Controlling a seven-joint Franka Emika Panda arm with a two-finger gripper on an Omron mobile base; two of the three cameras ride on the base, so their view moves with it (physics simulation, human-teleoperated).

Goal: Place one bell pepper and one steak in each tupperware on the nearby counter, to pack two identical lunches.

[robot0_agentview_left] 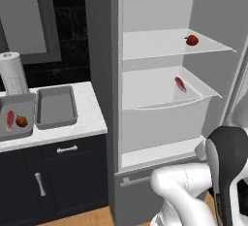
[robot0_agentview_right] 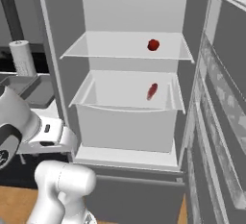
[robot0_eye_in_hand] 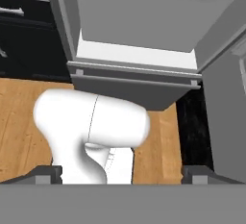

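the fridge point(robot0_agentview_left: 164, 74) stands open with its door point(robot0_agentview_right: 221, 98) swung out to the right. on its upper shelf point(robot0_agentview_left: 160, 43) a red pepper point(robot0_agentview_left: 192, 40) sits toward the right, and it shows there too from the right base camera point(robot0_agentview_right: 153, 44). one level down, on the glass shelf above the white drawer point(robot0_agentview_left: 160, 108), a red steak point(robot0_agentview_left: 180, 84) lies toward the right, clear of the far wall. left of the fridge is the counter point(robot0_agentview_left: 89, 118), white marbled stone over black cabinets point(robot0_agentview_left: 53, 181) with silver handles. two grey tupperwares sit on it side by side, touching or nearly so. the left tupperware point(robot0_agentview_left: 19, 132) holds a second steak point(robot0_agentview_left: 9, 120) and a second pepper point(robot0_agentview_left: 22, 121), the steak to the left of the pepper. the right tupperware point(robot0_agentview_left: 56, 122) has only its grey floor showing. a paper towel roll point(robot0_agentview_left: 13, 73) stands upright behind the left one, against the dark wall. the gripper point(robot0_eye_in_hand: 122, 172) is seen from the hand camera, its two dark fingertips point(robot0_eye_in_hand: 45, 174) far apart at the bottom corners with nothing between them, pointing down over the wooden floor point(robot0_eye_in_hand: 19, 117) in front of the fridge's lower edge. the arm point(robot0_agentview_left: 227, 171) is folded low, near the fridge's bottom right.
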